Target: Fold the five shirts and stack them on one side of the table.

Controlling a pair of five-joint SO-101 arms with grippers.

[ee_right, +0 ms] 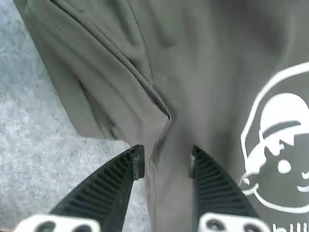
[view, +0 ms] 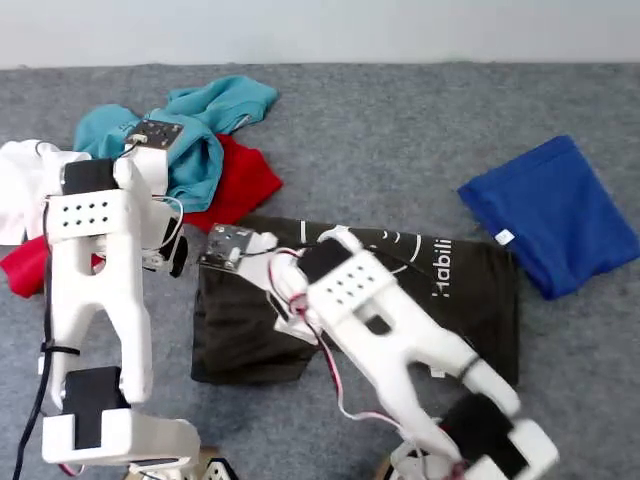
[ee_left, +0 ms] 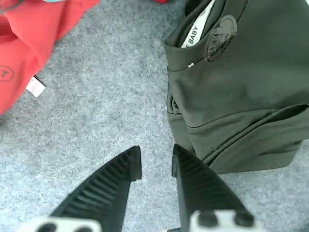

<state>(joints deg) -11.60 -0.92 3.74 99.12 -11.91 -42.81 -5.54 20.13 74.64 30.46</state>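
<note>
Now | grey carpet, pale wall behind | both jaws apart, right astride dark shirt

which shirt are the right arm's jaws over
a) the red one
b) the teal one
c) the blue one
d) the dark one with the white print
d: in the right wrist view the jaws stand open on either side of a crease in the dark shirt, with its white print just beside them.
</note>
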